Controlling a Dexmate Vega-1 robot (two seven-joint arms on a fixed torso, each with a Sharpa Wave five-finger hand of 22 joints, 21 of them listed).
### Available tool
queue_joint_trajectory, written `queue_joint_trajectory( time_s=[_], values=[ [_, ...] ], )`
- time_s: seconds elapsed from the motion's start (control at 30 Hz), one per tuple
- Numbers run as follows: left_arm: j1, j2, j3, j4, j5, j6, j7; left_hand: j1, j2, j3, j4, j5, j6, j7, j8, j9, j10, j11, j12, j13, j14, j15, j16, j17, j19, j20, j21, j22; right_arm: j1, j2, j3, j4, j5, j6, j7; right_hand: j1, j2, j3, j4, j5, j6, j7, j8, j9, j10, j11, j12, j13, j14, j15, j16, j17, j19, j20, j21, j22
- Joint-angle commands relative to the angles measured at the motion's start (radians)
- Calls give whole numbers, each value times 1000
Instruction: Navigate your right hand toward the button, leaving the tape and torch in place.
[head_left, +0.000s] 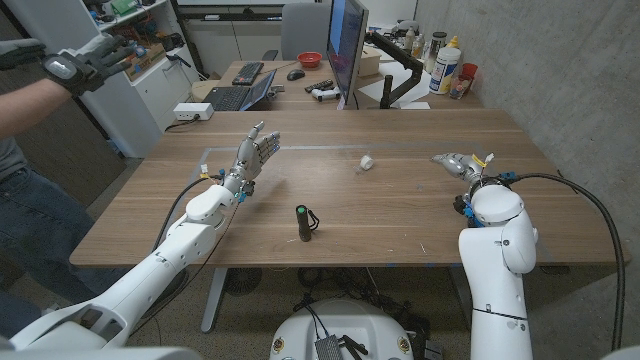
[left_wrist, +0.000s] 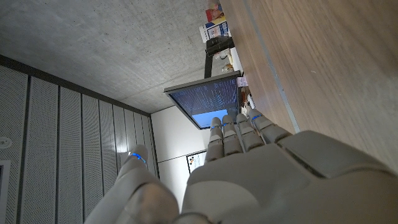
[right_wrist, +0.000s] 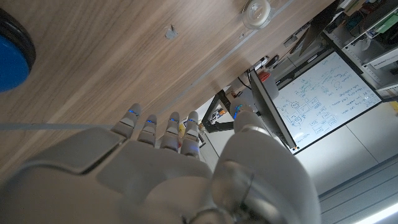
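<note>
Head view: my left hand (head_left: 254, 155) is raised above the wooden table (head_left: 400, 215) on the left side, fingers straight, slightly apart, holding nothing. My right hand (head_left: 458, 163) is raised near the right edge, fingers extended toward the table middle, holding nothing. The torch (head_left: 303, 223) stands near the front edge, between the arms. The tape (head_left: 367, 162), a small white roll, lies further back, well apart from both hands.

Left wrist view: the left hand (left_wrist: 249, 168) has its fingers (left_wrist: 239, 134) straight and close together, nothing between them.

Right wrist view: the right hand (right_wrist: 161, 168) is extended and unloaded. The blue button (right_wrist: 12, 56) sits at the frame edge, apart from the fingers. The tape (right_wrist: 256, 10) lies beyond.
</note>
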Motion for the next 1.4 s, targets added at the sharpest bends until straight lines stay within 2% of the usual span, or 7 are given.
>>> queue_joint_trajectory(
  time_s=[0.03,0.43,0.97,1.23,1.4],
  values=[
    [5,2,6,-6,5,3,0,0,9,-3,0,7,12,2,5,5,5,-7,4,4,-3,-7,3,4,-2,-14,-3,5,-38,4,-33,-58,-80,-80,10,2,-8,-4,3,8,4,-2,4,2,0,-5,4,2,-2,5,5,5,3,10,-5,1],
    [13,4,6,-15,3,-1,-2,1,10,-6,0,9,14,4,5,5,5,-6,4,4,-4,-6,3,4,-3,-13,-3,5,-54,-4,-42,-90,-122,-131,38,2,-14,-5,3,12,6,-2,4,2,0,-2,5,2,-4,5,5,5,-3,15,-12,1],
    [27,10,0,-33,-5,-3,0,1,12,-11,1,11,17,3,5,5,8,-7,5,4,-3,-5,4,4,-3,-12,-2,5,-62,-33,-46,-125,-214,-225,123,2,-22,-7,3,17,6,-5,4,2,-4,1,5,3,-7,6,6,5,-7,25,-20,2],
    [29,11,-2,-44,-6,-6,2,2,12,-13,1,11,20,2,6,5,8,-5,5,4,-5,0,4,4,-5,-8,-3,5,-61,-44,-51,-126,-265,-274,157,2,-25,-8,3,19,7,-6,4,2,-6,5,5,3,-8,6,6,5,-7,30,-24,2],
    [31,12,-4,-48,-5,-6,8,2,12,-15,1,12,24,1,6,5,11,-2,6,4,-1,1,5,4,-1,-17,-1,5,-62,-44,-51,-119,-282,-293,151,1,-28,-8,4,21,10,-6,5,2,-4,7,6,3,-6,6,7,5,-5,32,-25,2]
  ],
)
